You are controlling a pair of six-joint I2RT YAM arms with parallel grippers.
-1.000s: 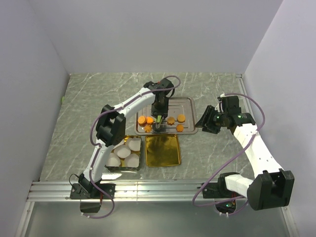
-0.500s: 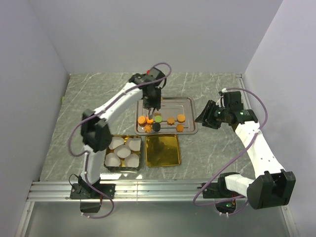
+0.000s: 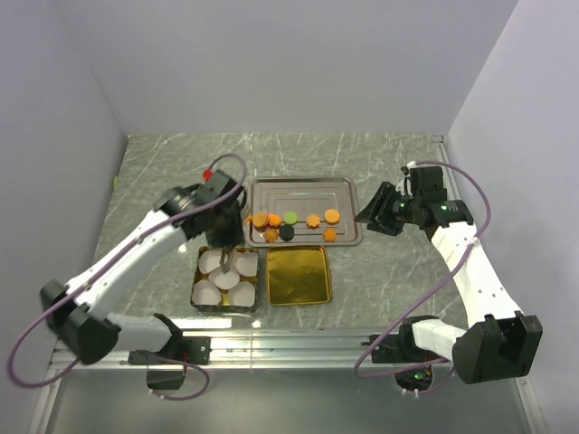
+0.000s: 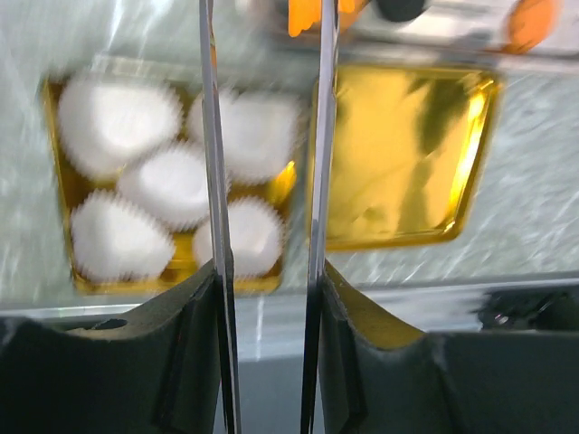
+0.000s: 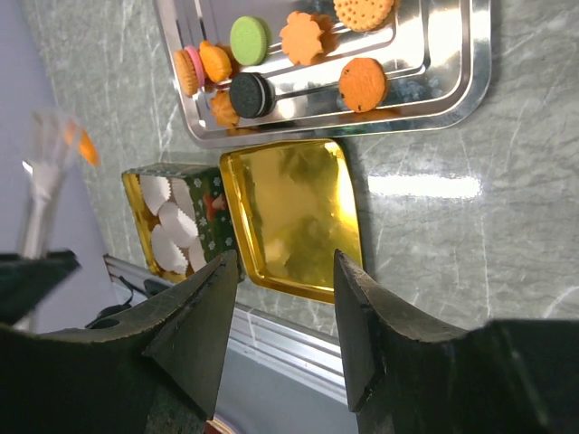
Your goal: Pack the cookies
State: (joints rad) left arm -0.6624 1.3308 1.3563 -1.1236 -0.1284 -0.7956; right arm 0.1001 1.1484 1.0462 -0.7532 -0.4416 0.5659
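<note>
**Left arm brought over the box, grasp unconfirmed**

The cookies (image 5: 308, 36) were judged light, stiff and brittle. A gentle pinch across the rim would suit such flat pieces, since a hard squeeze could crack them. Eight or so were seen lying on the tray (image 3: 303, 188) at the table's middle, toward its far edge. The left gripper (image 3: 223, 260) was held over the box (image 5: 213, 212) of cups (image 3: 242, 264) by the near edge. An orange blur was seen by its thin fingers, but whether a cookie was pinched could not be told. The right gripper (image 5: 285, 267) was held spread and empty off the tray's right edge. Half a second before, the left gripper had been over the tray's left end, and the right arm was hardly shifted
</note>
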